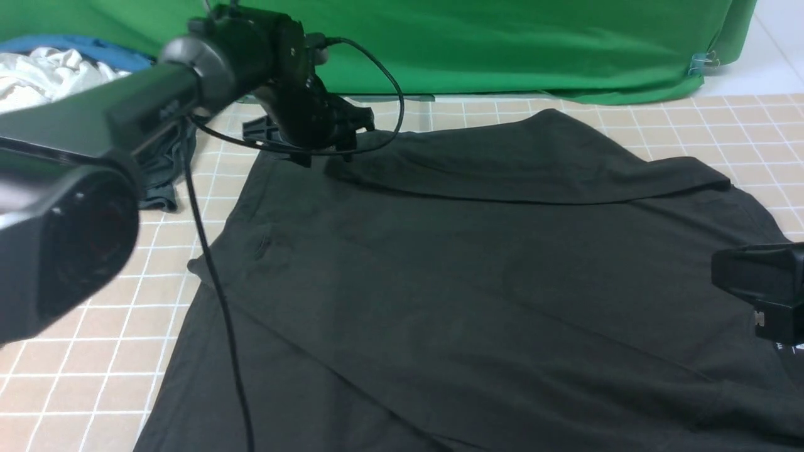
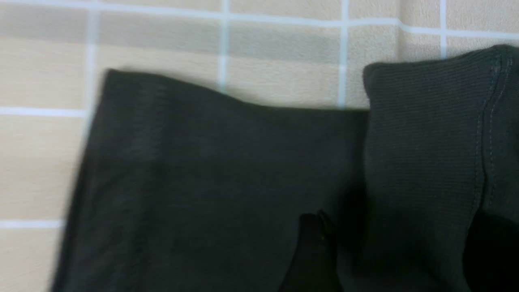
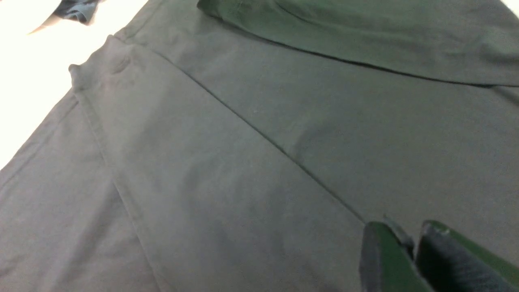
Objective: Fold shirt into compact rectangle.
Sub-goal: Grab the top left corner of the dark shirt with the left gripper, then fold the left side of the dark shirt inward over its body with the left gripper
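- A white garment [image 1: 38, 75] lies in a heap at the far left of the tiled surface [image 1: 94, 351], apart from the work.
- The left gripper [image 1: 326, 135] hangs low over the shirt's far left corner. In the left wrist view one of its fingers [image 2: 312, 251] shows dark at the frame edge, and the fingers appear spread, with a ribbed, stitched edge of cloth standing between them and not pinched.
- The shirt [image 1: 471, 282] lies spread across the middle of the surface, mostly flat, with a long diagonal crease.
- A flap [image 1: 534, 163] along the far edge is turned over onto the body. I judge this the only fold made: the task is at an early stage.
- What is left: bringing in the sides and near part, then halving to a rectangle.
- The right gripper [image 1: 747, 279] hovers over the shirt's right side, its fingers [image 3: 381, 259] pressed nearly together on nothing.
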